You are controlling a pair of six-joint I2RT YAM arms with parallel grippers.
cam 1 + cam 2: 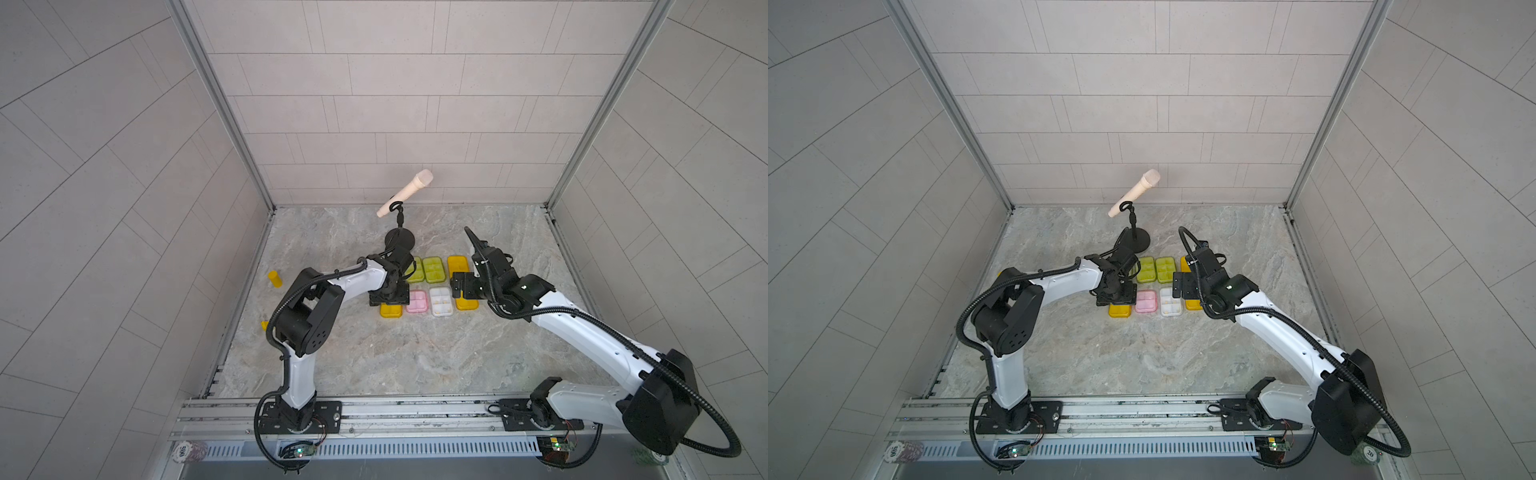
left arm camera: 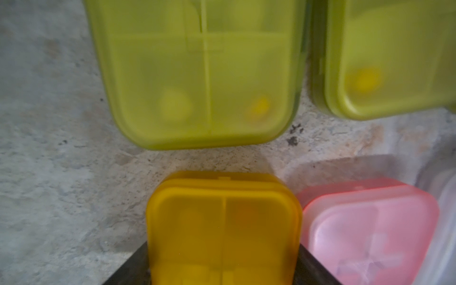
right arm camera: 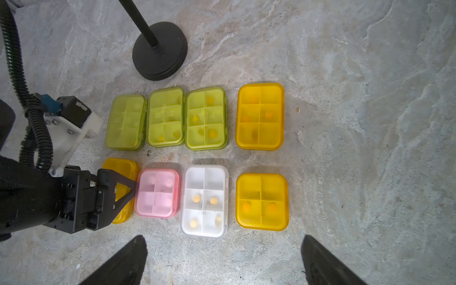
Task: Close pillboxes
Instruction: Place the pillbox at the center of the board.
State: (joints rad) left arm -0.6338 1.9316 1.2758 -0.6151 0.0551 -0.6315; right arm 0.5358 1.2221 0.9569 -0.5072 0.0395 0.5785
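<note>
Both top views look steeply down from high above the near rail [image 1: 374,411] at long range and cover the whole table [image 1: 415,357]. The left wrist camera faces down at very close, blurred range onto a few pillboxes [image 2: 202,74]. The right wrist camera sits higher and covers all eight, including those few.

Pillboxes [image 3: 165,118] in two rows of four before the stand [image 3: 160,50]

Pale grey tiled walls [image 1: 415,104], aluminium corner posts [image 1: 220,104], grey marbled floor [image 1: 415,353], even diffuse light
</note>
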